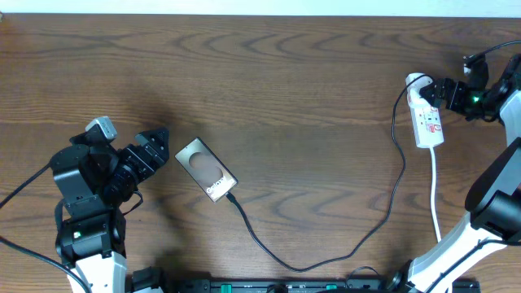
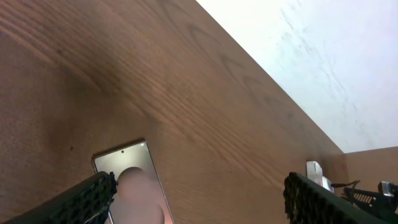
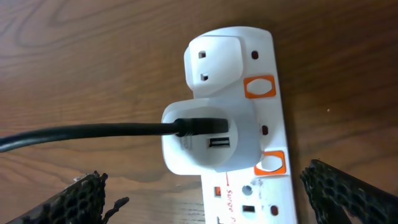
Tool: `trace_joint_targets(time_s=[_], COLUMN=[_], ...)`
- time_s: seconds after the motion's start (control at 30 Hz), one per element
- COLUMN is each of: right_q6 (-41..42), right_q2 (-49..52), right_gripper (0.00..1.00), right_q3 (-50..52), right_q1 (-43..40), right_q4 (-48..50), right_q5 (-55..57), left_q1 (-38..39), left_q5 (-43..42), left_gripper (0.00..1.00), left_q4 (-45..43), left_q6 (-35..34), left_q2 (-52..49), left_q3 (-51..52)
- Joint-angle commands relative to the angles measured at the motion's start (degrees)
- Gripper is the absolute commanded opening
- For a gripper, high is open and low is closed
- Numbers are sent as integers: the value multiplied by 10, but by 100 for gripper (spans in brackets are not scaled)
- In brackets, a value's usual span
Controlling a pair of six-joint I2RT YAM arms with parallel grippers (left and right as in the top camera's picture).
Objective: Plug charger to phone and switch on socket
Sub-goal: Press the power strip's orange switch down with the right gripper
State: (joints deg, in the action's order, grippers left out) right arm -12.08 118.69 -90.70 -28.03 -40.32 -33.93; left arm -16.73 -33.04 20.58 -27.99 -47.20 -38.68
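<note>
The phone (image 1: 207, 169) lies flat left of the table's centre, its top end also in the left wrist view (image 2: 127, 165). The charger, a thin black cable (image 1: 358, 240), runs from the phone's lower end, where its tip sits, in a loop to a white adapter (image 3: 208, 140) on the socket (image 1: 426, 118), a white power strip at the far right. My left gripper (image 1: 151, 151) is open and empty just left of the phone. My right gripper (image 1: 437, 92) is open over the strip's upper end, its fingers (image 3: 211, 199) either side of the strip.
The strip's white cord (image 1: 435, 203) runs down toward the front edge near my right arm's base. Two orange-rimmed switches (image 3: 259, 87) sit along the strip's right side. The table's far edge meets a white wall (image 2: 323, 56).
</note>
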Motion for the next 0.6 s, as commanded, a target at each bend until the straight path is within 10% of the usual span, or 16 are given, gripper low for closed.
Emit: trace_joint_targets(time_s=[0.0, 0.57], right_q6=[11, 35], right_q2=[17, 49], right_gripper=[99, 99], right_q3=[-6, -3], right_q1=[14, 46], right_q4=[-4, -28], right_q5=[-18, -20], left_q1=[-2, -2], left_q5=[1, 1], left_gripper=[88, 88], left_q4=[-1, -1], left_q6=[14, 14], left_q2=[-1, -1], left_q3=[-10, -10])
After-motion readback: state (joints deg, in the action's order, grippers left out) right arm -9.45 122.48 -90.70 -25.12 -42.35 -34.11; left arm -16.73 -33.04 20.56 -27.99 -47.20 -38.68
